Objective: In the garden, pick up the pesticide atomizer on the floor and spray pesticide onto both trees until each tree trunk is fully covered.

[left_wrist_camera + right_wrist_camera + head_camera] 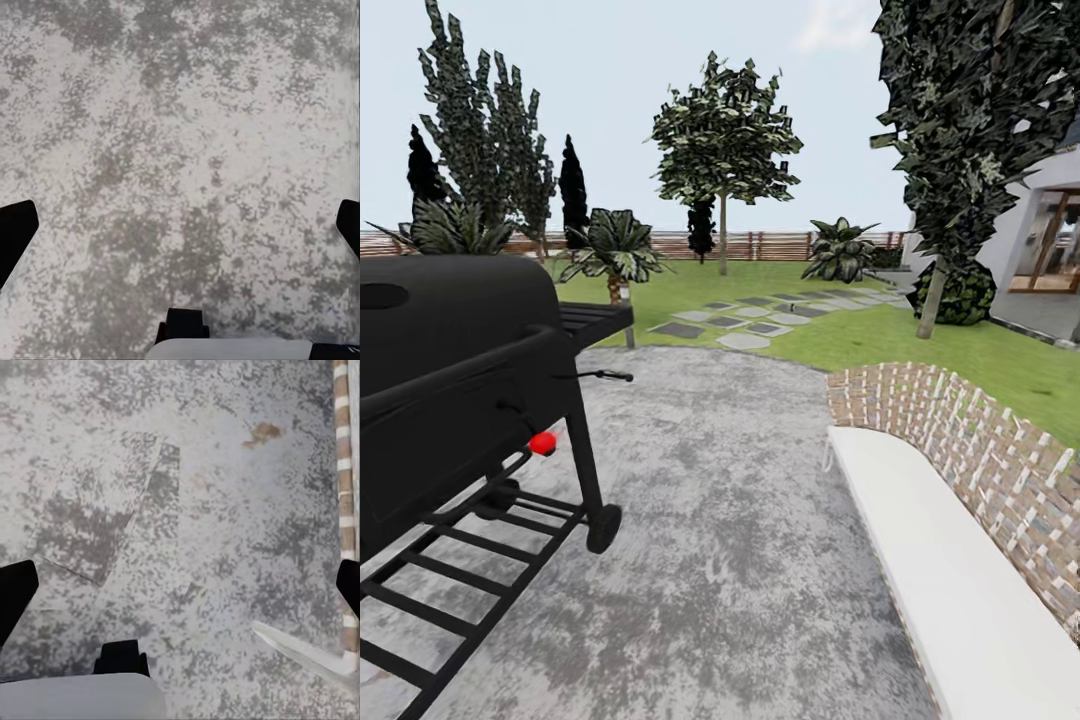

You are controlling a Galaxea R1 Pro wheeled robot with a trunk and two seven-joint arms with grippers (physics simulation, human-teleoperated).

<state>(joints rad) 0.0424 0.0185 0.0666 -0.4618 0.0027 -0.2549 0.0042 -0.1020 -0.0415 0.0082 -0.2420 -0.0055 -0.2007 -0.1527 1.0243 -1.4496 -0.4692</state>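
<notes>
Mottled grey paving (730,520) runs out ahead of the robot, blotchy light and dark, level all the way to the lawn (920,345). On the left stands a big black barbecue grill (450,390), lid down, a red knob (542,443) on its frame and a wheel (604,527) planted on the paving; its lower rack juts toward the open middle. On the right a curved wicker bench (970,450) with a white seat closes that side. Between grill and bench lies a broad open lane of paving.

Past the paving edge, grey stepping stones (760,318) trail across the grass toward a brown slat fence (760,245). One tree (725,140) with a pale straight trunk (722,235) stands far out by the fence; a second trunk (932,300) leans up at the right, near a house corner (1040,230). Low palm-like plants (615,250) and dark conifers (572,190) line the left. The pesticide atomizer cannot be made out anywhere on this ground.

In the left wrist view, the left fingers (15,232) sit spread wide at the frame's edges, released, bare paving (180,150) between them. In the right wrist view the right fingers (15,592) are likewise spread and released over the paving (187,510), with a brown smudge (262,433) beyond them and the wicker edge (343,495) and white bench lip (307,654) just beside one finger.
</notes>
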